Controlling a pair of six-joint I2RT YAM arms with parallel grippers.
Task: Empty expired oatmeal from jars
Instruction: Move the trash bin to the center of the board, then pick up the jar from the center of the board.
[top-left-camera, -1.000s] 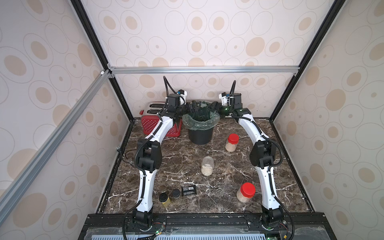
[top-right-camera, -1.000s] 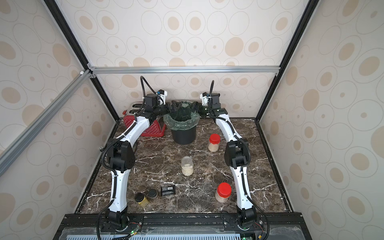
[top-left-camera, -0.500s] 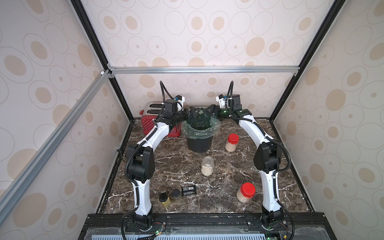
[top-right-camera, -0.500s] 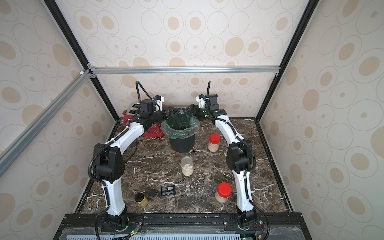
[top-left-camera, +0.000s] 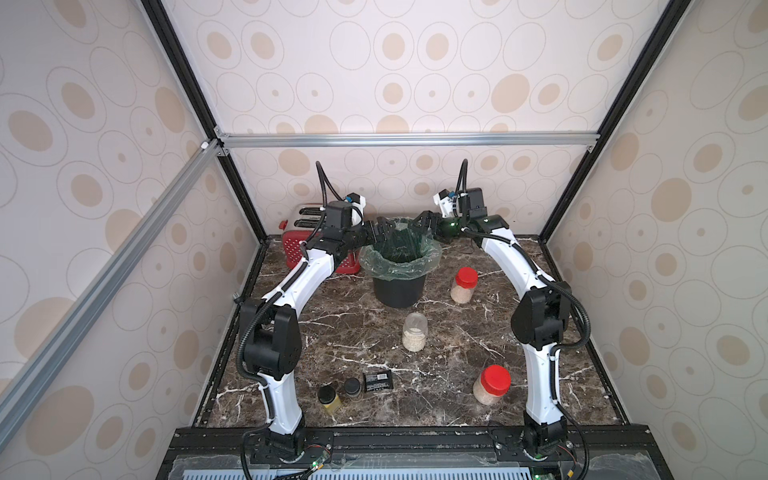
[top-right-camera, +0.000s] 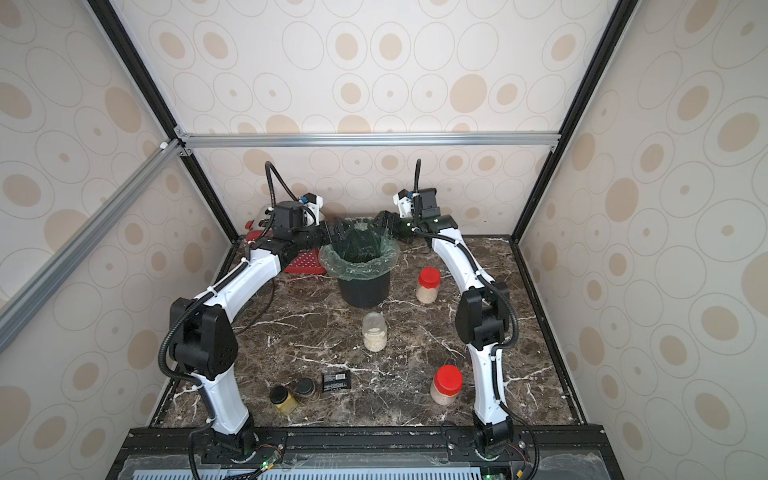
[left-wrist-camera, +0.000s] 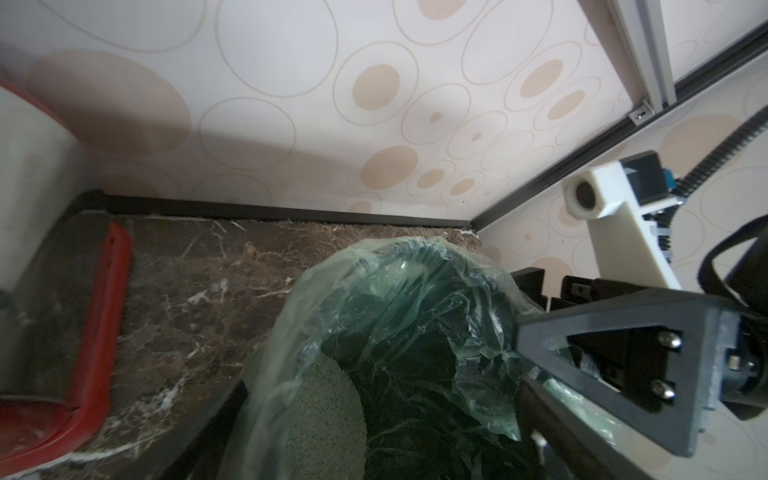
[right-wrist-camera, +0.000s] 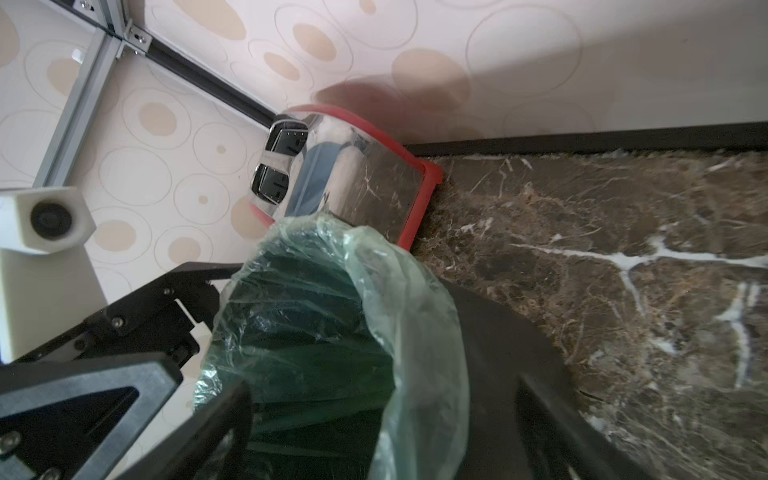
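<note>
Oatmeal (top-left-camera: 414, 341) pale beige, flaky; half-fills lidless clear jar (top-left-camera: 415, 324).

Worktop (top-left-camera: 353, 332): brown marble, white veins. Bin (top-left-camera: 398, 291) black, liner (top-left-camera: 376, 266) translucent green. Jar lids (top-left-camera: 466, 275) red. Toaster (top-left-camera: 292, 248) red and chrome. Walls (top-left-camera: 415, 62) cream, beige ovals.

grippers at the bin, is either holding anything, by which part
Nothing is held: left gripper and right gripper are both open, empty, over the bin.
</note>
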